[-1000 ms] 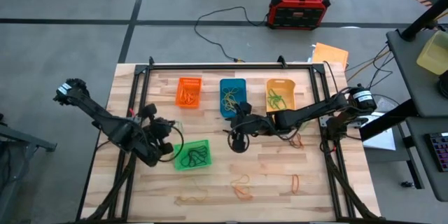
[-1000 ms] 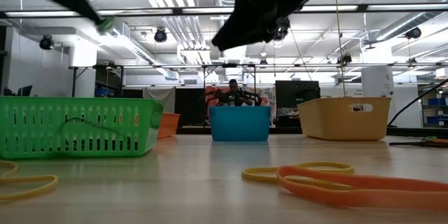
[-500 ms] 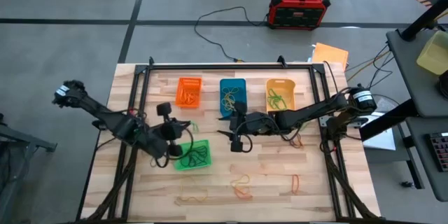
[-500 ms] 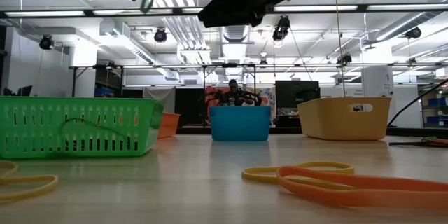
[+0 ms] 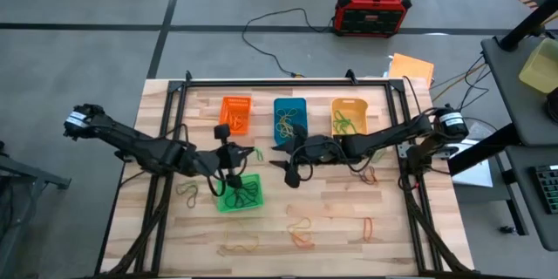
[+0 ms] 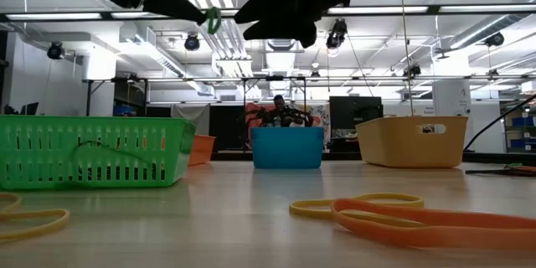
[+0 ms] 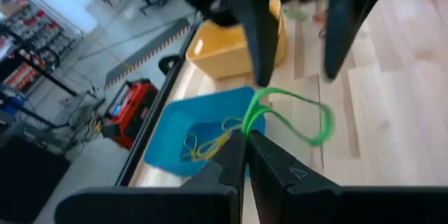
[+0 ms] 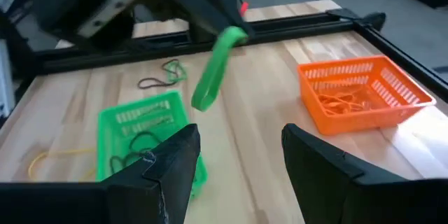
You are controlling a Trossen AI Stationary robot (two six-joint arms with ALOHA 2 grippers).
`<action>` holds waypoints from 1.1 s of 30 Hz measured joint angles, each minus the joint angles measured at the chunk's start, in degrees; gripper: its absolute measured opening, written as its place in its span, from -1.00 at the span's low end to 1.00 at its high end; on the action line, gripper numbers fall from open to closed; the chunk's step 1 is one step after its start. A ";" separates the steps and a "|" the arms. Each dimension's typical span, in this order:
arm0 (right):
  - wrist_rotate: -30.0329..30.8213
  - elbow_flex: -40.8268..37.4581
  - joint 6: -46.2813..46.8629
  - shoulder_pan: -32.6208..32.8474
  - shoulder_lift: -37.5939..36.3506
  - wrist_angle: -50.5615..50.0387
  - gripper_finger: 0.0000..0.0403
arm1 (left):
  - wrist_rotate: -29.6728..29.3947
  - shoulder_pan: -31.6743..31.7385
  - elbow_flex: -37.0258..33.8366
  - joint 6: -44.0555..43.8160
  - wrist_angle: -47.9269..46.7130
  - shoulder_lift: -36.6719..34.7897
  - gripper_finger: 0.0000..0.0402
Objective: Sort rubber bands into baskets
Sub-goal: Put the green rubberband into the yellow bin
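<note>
Green rubber band hangs pinched at one end in my left gripper, fingers clamped tight on it, the loop dangling free in the air. I hold it high above the table, by the far edge of the green basket, held out toward my right gripper for a handover, I judge. Blue basket, orange basket and yellow-orange basket sit in a row farther off. My right gripper hovers mid-table just right of the band, jaws spread wide, holding nothing. More loose bands lie on the near side.
</note>
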 joint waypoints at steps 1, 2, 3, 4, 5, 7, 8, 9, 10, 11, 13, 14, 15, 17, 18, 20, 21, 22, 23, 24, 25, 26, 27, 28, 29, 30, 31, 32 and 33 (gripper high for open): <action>0.02 0.00 0.40 -0.26 0.03 0.11 -0.01 | -0.01 0.00 -0.09 0.53 0.85 0.00 -1.00; 0.02 0.00 0.46 -0.50 0.03 0.41 -0.01 | 0.00 0.00 -0.12 0.89 1.48 0.00 -1.00; 0.00 0.00 0.50 -0.66 0.03 1.00 -0.01 | 0.02 0.00 -0.12 1.33 2.07 0.00 -1.00; 0.00 0.00 0.56 -0.70 0.03 1.78 -0.01 | 0.04 0.00 -0.12 1.70 2.37 0.00 -1.00; -0.04 0.00 0.61 -0.77 0.03 2.62 -0.01 | 0.03 0.02 -0.12 1.96 2.59 0.00 -1.00; -0.47 0.00 0.51 -0.77 0.03 4.44 -0.01 | 0.04 0.07 -0.12 2.30 2.74 0.00 -1.00; -0.50 0.00 0.42 -0.77 0.03 5.35 -0.01 | 0.04 0.09 -0.12 2.56 2.87 -0.02 -1.00; -0.53 0.00 0.34 -0.77 0.03 6.06 -0.01 | 0.04 0.09 -0.12 2.81 3.42 0.00 -1.00; -0.57 0.00 0.32 -0.78 0.03 6.50 -0.01 | 0.04 0.09 -0.12 3.16 4.07 0.00 -1.00; -0.59 0.00 0.32 -0.86 0.03 6.58 -0.01 | 0.02 0.09 -0.12 3.47 4.91 0.00 -1.00; -0.63 0.00 0.35 -0.92 0.03 6.71 -0.01 | 0.04 0.11 -0.12 4.36 6.77 0.00 -1.00; -0.63 0.00 0.35 -0.92 0.03 6.93 -0.01 | 0.05 0.11 -0.12 4.86 7.60 0.00 -1.00; -0.62 0.00 0.35 -0.91 0.03 7.40 -0.01 | 0.25 0.11 -0.12 5.39 8.44 0.00 -1.00; -0.63 0.00 0.34 -0.91 0.03 7.92 -0.01 | 1.51 0.29 -0.12 6.66 10.41 0.50 -1.00; -0.62 0.00 0.32 -0.90 0.03 7.93 -0.01 | 1.58 0.33 -0.12 7.39 11.29 0.99 -1.00; -0.83 0.00 0.35 -0.90 0.03 7.94 -0.01 | 1.68 0.64 -0.12 8.71 13.62 2.56 -1.00; -1.62 0.00 0.35 -0.92 0.03 8.03 -0.01 | 1.75 0.85 -0.12 9.34 14.37 3.43 -1.00; -2.34 0.00 0.35 -0.90 0.03 8.23 -0.01 | 1.74 1.09 -0.12 9.87 14.62 4.16 -1.00; -3.02 0.00 0.32 -0.90 0.03 8.33 -0.01 | 1.67 1.26 -0.12 10.37 14.99 4.82 -1.00; -3.37 0.00 0.32 -0.90 0.03 8.31 -0.01 | 1.65 1.52 -0.12 10.62 15.62 5.47 -1.00; -3.45 0.00 0.34 -0.90 0.03 8.21 -0.01 | 1.62 1.67 -0.02 10.77 15.91 5.89 -1.00; -3.46 0.00 0.35 -0.90 0.03 7.93 -0.01 | 1.60 1.73 0.27 10.90 15.60 6.19 -1.00; -3.46 0.00 0.35 -0.88 0.03 7.55 -0.01 | 1.50 1.73 0.58 11.11 15.33 6.41 -1.00; -3.45 0.00 0.35 -0.88 0.03 7.13 -0.01 | 1.49 1.73 0.79 11.36 15.36 6.47 -1.00; -3.45 0.00 0.39 -0.88 0.03 6.79 -0.01 | 1.46 1.71 0.95 11.71 15.37 6.39 -1.00; -3.45 0.00 0.37 -0.90 0.03 6.69 -0.01 | 1.45 1.70 1.20 11.89 15.33 6.32 -1.00; -3.45 0.00 0.30 -0.90 0.03 6.71 -0.01 | 1.48 1.70 1.47 12.02 15.42 6.29 -1.00; -3.45 0.00 -0.19 -0.90 0.03 6.88 -0.01 | 1.51 1.70 1.64 12.12 15.46 6.28 -1.00; -3.45 0.00 -0.70 -0.90 0.03 7.22 -0.02 | 1.50 1.70 1.71 12.27 15.45 6.25 -1.00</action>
